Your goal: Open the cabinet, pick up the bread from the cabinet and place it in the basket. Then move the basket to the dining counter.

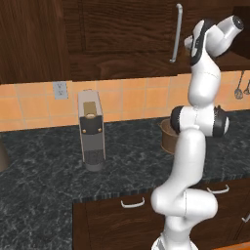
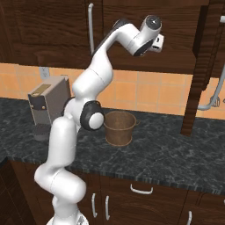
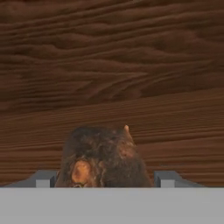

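Note:
The bread [image 3: 103,153], a small dark brown bun with an orange patch, sits between my two fingertips [image 3: 43,179] and fills the whole gap. My gripper [image 3: 105,180] is shut on the bread, with wood of the cabinet interior behind it. My hand [image 2: 154,37] is raised at the cabinet's opening, beside the swung-out door [image 2: 200,66]. The neighbouring cabinet door [image 1: 122,29] with its silver bar handle [image 1: 176,34] is closed. The woven basket [image 2: 119,127] stands on the dark granite worktop below the hand, and is partly hidden behind my arm as the basket [image 1: 166,137] in the left base view.
A grey coffee machine [image 1: 91,129] stands on the granite worktop [image 1: 44,166] to the left of the arm. Utensils [image 1: 239,91] hang on the tiled wall at the right. Drawers with short curved handles [image 1: 133,202] run under the worktop edge.

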Motion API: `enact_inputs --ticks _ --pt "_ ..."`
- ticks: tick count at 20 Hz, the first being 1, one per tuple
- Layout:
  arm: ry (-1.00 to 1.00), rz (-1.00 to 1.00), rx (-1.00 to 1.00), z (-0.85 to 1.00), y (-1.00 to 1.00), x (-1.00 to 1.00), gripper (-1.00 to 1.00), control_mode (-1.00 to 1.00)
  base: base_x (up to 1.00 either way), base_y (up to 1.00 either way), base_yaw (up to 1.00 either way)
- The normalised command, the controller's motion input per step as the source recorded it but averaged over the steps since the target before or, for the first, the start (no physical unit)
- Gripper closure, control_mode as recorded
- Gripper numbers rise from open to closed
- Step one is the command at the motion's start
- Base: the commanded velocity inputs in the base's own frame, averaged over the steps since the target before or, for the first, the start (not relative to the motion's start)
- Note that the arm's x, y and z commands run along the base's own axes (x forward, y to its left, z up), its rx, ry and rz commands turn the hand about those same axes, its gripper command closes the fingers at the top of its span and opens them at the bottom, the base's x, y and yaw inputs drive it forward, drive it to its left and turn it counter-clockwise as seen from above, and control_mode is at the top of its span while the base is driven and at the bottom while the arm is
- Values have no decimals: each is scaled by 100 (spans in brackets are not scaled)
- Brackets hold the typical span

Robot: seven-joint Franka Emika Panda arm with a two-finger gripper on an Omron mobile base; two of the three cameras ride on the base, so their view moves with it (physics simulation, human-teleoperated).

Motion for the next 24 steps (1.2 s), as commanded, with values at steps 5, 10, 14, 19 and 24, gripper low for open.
enact_inputs --ticks 5,10,14,19,24 --pt "-16 -6 12 -18 -10 -54 100 -100 0 0 0" --pt "-31 -3 9 -24 0 -60 100 -100 0 0 0" --pt "-31 -6 2 -6 6 -32 100 -100 0 0 0" --pt "-20 -17 -3 0 14 -57 100 -100 0 0 0" --pt "-7 -21 -13 12 24 -53 100 -100 0 0 0"
